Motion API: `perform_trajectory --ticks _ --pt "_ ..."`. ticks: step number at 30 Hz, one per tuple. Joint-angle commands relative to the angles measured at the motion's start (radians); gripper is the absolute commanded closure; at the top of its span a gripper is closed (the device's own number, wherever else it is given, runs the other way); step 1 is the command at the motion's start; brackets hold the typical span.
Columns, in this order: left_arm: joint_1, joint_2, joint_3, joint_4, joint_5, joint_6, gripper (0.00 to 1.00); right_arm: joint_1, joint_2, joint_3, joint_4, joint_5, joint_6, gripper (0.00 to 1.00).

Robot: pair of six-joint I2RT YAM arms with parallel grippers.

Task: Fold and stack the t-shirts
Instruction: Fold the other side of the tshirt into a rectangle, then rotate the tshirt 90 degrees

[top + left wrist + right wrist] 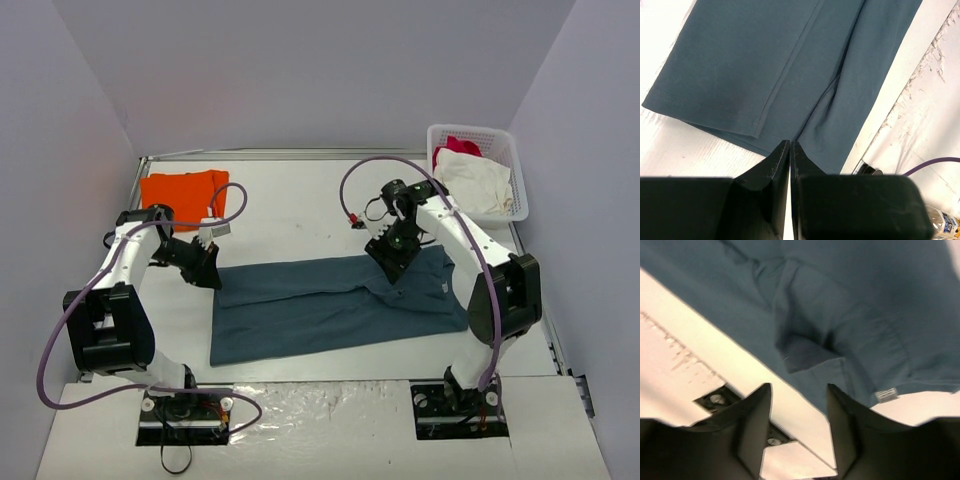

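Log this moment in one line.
left gripper shut at edge of slate-blue t-shirt | right gripper open above it | orange t-shirt folded

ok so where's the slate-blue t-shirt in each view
top external: slate-blue t-shirt spread mid-table between the arms
left wrist: t-shirt fills the upper frame
right wrist: t-shirt covers the top and right
shared landmark: bare white table bordering it

You'll see the slate-blue t-shirt point(330, 305) lying flat across the middle of the top view, stretched left to right. One long side is folded over it, so a fold edge runs along its length. Its stitched hem is at the left end and its collar end, with a small label, at the right. The orange t-shirt point(182, 188) sits folded into a rectangle at upper left, well apart.
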Motion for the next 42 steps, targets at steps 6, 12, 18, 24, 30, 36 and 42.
perform_trajectory --ticks 6,12,18,24,30,36,42 --pt "0.001 -0.053 -0.005 0.002 0.025 0.004 0.95 0.0 0.217 0.06 0.111 0.108 0.077 0.77" --pt "-0.004 -0.084 -0.014 0.002 0.013 0.004 0.95 0.046 0.192 -0.058 0.047 0.073 0.045 0.83" --pt "-0.005 -0.09 -0.023 -0.001 -0.01 0.016 0.95 0.067 0.035 -0.078 -0.054 0.048 0.022 0.76" --pt "-0.007 -0.093 -0.028 -0.001 -0.018 0.018 0.95 0.067 0.004 -0.095 -0.088 0.042 0.016 0.72" --pt "-0.008 -0.11 -0.034 -0.003 -0.026 0.024 0.95 0.062 0.042 -0.117 -0.002 0.086 0.03 0.73" --pt "-0.008 -0.16 -0.054 0.008 -0.03 0.021 0.96 0.033 0.102 0.018 0.036 0.106 0.041 0.83" --pt "-0.008 -0.194 -0.066 0.023 -0.041 0.01 0.96 0.006 0.157 0.1 0.027 0.115 0.022 0.87"
